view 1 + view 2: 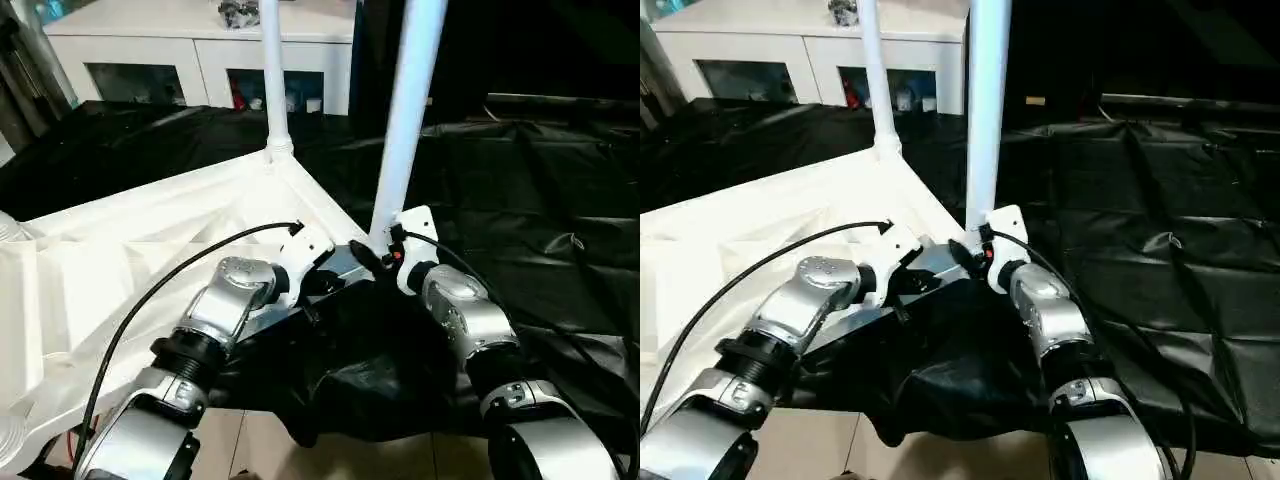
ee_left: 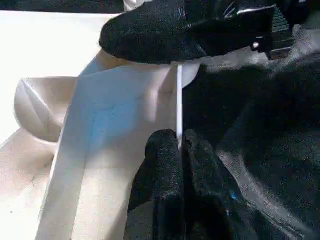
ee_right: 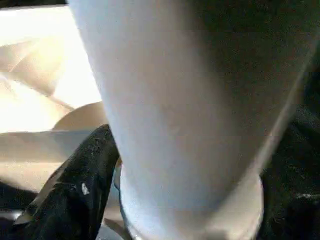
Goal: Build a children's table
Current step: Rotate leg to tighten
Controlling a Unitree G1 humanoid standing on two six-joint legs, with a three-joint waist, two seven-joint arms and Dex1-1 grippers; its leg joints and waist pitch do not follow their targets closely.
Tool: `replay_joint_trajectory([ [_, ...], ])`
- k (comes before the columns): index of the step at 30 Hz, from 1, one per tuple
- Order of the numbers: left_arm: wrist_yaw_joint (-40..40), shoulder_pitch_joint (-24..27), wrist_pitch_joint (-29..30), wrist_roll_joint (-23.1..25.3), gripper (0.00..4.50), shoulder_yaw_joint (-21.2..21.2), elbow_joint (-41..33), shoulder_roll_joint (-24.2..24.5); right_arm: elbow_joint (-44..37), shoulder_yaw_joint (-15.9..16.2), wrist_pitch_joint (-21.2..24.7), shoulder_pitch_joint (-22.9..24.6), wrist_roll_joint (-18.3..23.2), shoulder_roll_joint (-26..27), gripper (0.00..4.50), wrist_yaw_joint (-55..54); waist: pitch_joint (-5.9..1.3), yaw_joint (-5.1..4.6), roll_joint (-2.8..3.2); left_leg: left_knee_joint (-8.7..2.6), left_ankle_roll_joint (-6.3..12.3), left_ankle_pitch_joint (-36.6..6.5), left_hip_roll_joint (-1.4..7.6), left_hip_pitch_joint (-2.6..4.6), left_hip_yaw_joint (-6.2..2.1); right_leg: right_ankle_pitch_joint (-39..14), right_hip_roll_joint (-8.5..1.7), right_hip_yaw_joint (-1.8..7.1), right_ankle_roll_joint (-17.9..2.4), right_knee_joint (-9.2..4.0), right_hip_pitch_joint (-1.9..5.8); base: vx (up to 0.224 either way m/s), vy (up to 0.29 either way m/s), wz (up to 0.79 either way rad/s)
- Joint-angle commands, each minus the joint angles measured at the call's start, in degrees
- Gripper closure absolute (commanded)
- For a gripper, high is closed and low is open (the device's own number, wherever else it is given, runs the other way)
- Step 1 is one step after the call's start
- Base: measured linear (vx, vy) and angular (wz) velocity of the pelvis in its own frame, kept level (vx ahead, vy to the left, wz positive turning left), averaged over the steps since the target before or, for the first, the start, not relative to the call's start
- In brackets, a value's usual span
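The children's table top (image 1: pixel 150 240) lies upside down on the black cloth, ribbed underside up. One white leg (image 1: pixel 272 80) stands upright in its far corner socket. A second white leg (image 1: pixel 405 120) rises from the near right corner, and my right gripper (image 1: pixel 383 255) is closed around its base. In the right wrist view this leg (image 3: pixel 190 100) sits very close, with a black finger (image 3: pixel 75 195) beside it. My left gripper (image 2: pixel 180 142) pinches the thin white rim (image 2: pixel 179 100) of the top, right next to the right gripper.
A white cabinet with glass doors (image 1: pixel 200 50) stands behind the work table. Wrinkled black cloth (image 1: pixel 520 200) covers the surface to the right. The cloth hangs over the table's front edge, with floor (image 1: pixel 330 460) showing below. A black cable (image 1: pixel 170 280) loops over my left forearm.
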Motion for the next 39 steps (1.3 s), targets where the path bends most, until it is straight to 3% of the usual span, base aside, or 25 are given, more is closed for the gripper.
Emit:
replay_joint_trajectory([
  [1, -5.5, 0.6, -4.1, -4.0, 4.50, -2.0, -3.9, -1.2, -1.3, 5.0, -0.6, 1.5, -0.5, 0.2, 0.54, 8.3, -3.60, 0.06, -0.92, -3.15, 3.60, -11.6, 0.83, 0.01, 0.18, -11.7, -3.20, 2.07, -11.6, -3.92, 3.16, 0.000, 0.000, 0.00],
  [5, -9.3, 1.9, -5.0, -4.8, 4.50, -2.7, -5.5, 0.4, -3.6, 6.7, -2.6, 2.7, -0.6, -2.1, 0.54, 14.3, -3.48, 0.21, -0.90, -3.18, 4.16, -11.7, 0.93, 0.14, 0.23, -11.4, -3.11, 2.01, -12.2, -3.92, 3.15, 0.000, 0.000, 0.00],
  [7, -14.4, 3.3, -4.8, -6.1, 4.50, -3.4, -7.9, 2.7, -7.1, 7.6, -2.9, 4.3, 1.2, -5.3, 0.54, 23.0, -3.35, 0.22, -0.88, -3.25, 4.09, -13.1, 0.97, 0.19, 0.30, -13.4, -3.07, 2.00, -11.9, -4.09, 3.06, 0.000, 0.000, 0.00],
  [13, -17.7, 4.1, -3.7, -6.3, 4.50, -3.6, -9.7, 5.3, -12.5, 9.7, 0.5, 6.4, 4.3, -10.2, 0.54, 35.1, -3.37, 0.91, -0.79, -3.13, 4.73, -12.9, 1.24, 0.41, 0.38, -12.7, -2.91, 2.03, -12.6, -3.98, 2.91, 0.000, 0.000, 0.00],
  [14, -18.9, 4.2, -3.5, -6.5, 4.50, -3.6, -10.1, 5.9, -14.0, 10.2, 1.8, 7.0, 5.0, -11.3, 0.81, 38.0, -3.33, 0.94, -0.76, -3.18, 4.47, -13.3, 1.17, 0.34, 0.37, -13.6, -2.95, 2.04, -12.5, -4.03, 2.92, 0.000, 0.000, 0.00],
  [22, -22.0, 5.2, -2.1, -7.4, 4.50, -4.1, -12.6, 7.6, -17.1, 10.8, 4.7, 8.4, 6.4, -12.8, 1.33, 42.2, -3.51, 1.48, -0.74, -3.14, 4.23, -12.0, 1.24, 0.33, 0.28, -11.9, -2.98, 2.03, -12.8, -3.79, 2.91, 0.000, 0.000, 0.00],
  [28, -16.7, 4.1, -3.0, -5.9, 4.50, -2.7, -10.1, 5.3, -15.4, 9.6, 4.4, 8.3, 4.9, -10.2, 1.70, 35.2, -3.43, 1.40, -0.87, -3.21, 3.24, -12.4, 1.09, 0.32, 0.25, -13.9, -3.04, 2.09, -11.9, -4.03, 2.85, 0.000, 0.000, 0.00],
  [32, -8.9, 1.7, -2.9, -3.7, 4.50, -1.2, -6.2, 2.5, -10.0, 7.4, 3.5, 6.5, 1.3, -6.5, 1.72, 21.8, -3.30, 0.79, -0.81, -3.36, 1.85, -13.1, 0.81, 0.41, 0.12, -16.9, -3.14, 2.05, -10.9, -4.35, 2.74, 0.000, 0.000, 0.00],
  [34, -3.9, -0.4, -1.8, -2.8, 4.50, -0.2, -3.2, 0.1, -4.1, 5.2, 3.4, 4.0, -0.6, -3.4, 1.73, 9.3, -3.31, 0.19, -0.83, -3.42, 1.06, -13.4, 0.65, 0.40, 0.12, -17.9, -3.05, 2.04, -10.5, -4.48, 2.73, 0.000, 0.000, 0.00],
  [39, 3.8, -3.4, -0.5, -2.1, 4.50, 1.2, 0.7, -4.3, 3.4, 0.4, 4.7, -0.1, 1.0, 1.7, 1.74, -5.5, -3.73, -0.15, -0.53, -3.19, 1.13, -11.8, 0.60, 0.40, 0.08, -13.4, -3.00, 2.05, -11.2, -4.11, 2.99, 0.000, 0.000, 0.00],
])
